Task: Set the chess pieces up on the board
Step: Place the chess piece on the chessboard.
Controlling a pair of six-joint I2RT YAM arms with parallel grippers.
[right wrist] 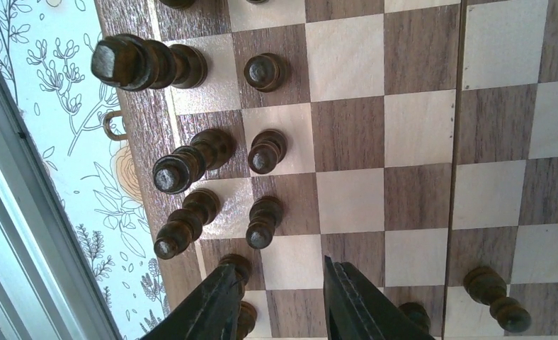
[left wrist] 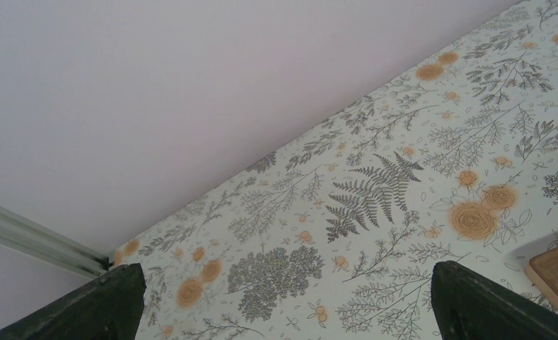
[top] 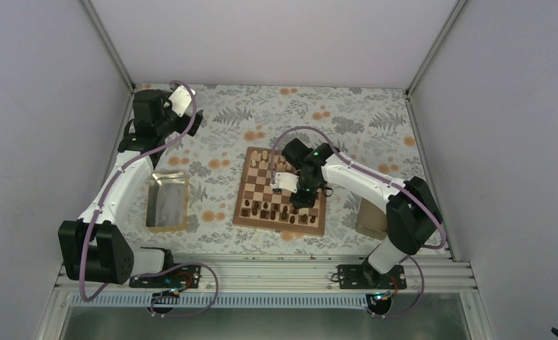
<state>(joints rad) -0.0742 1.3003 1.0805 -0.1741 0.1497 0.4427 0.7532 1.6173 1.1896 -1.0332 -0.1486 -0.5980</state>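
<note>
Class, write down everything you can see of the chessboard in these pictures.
The chessboard is square and wooden, checked pale and dark brown within a plain brown border, with a small metal clasp on one edge. It lies flat on the floral cloth, mid-table. Dark chess pieces stand along its near rows, a few pale pieces at its far edge. The right gripper hangs just above it, jaws apart and empty.

— We see soft, even light in the top view: no glare, only faint shadows.
— Yes. At the right wrist we find the chess pieces [right wrist: 262, 71] sharp, while the right gripper [right wrist: 280, 265], nearest us, goes dark and slightly soft.
</note>
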